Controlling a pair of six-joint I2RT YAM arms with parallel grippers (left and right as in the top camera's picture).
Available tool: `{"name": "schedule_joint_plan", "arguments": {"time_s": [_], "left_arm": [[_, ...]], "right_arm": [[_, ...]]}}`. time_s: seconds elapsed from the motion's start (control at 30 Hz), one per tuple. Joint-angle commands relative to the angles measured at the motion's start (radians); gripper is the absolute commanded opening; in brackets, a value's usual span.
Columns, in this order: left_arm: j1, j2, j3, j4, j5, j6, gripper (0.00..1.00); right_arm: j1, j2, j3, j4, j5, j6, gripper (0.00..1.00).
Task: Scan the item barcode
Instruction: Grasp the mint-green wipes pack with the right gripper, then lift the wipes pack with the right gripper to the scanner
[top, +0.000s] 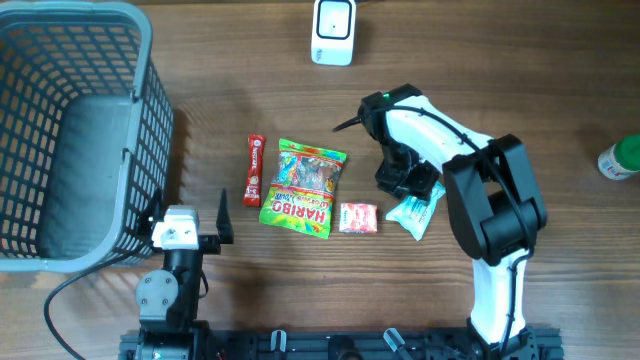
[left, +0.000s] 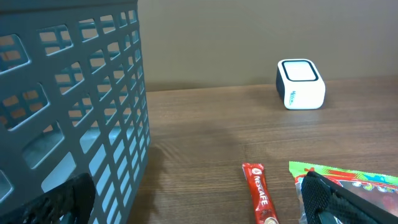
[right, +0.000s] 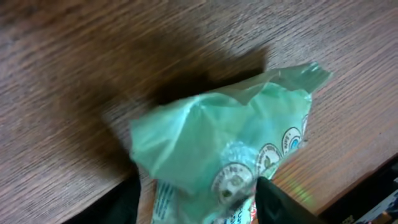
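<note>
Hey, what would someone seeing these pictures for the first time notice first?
Probably the right gripper, its fingers either side of a crumpled green-and-white plastic packet on the right of the wooden table. Next, the bright green Haribo sweets bag in the middle and the big grey plastic lattice basket filling the far left corner.

Grey lattice basket (top: 150, 120), white scanner (top: 333, 30), red sachet (top: 252, 171), mint-green packet (right: 211, 137) — wood-grain table (top: 250, 80)
</note>
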Motion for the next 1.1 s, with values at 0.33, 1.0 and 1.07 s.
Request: {"name": "schedule_joint_plan", "arguments": {"time_s": [0.33, 1.0, 1.07], "left_arm": [[-0.002, -0.007, -0.006, 0.002, 0.000, -0.006, 1.00], [-0.002, -0.007, -0.006, 0.002, 0.000, -0.006, 1.00], [-0.002, -0.007, -0.006, 0.002, 0.000, -0.006, 1.00]], "right_arm": [[-0.001, -0.026, 0.342, -0.103, -0.462, -0.355, 0.04], [0.003, -0.152, 0.354, 0.309, -1.610, -1.532, 0.05], [0.025, -0.152, 0.354, 0.320, -1.152, -1.249, 0.05]]}}
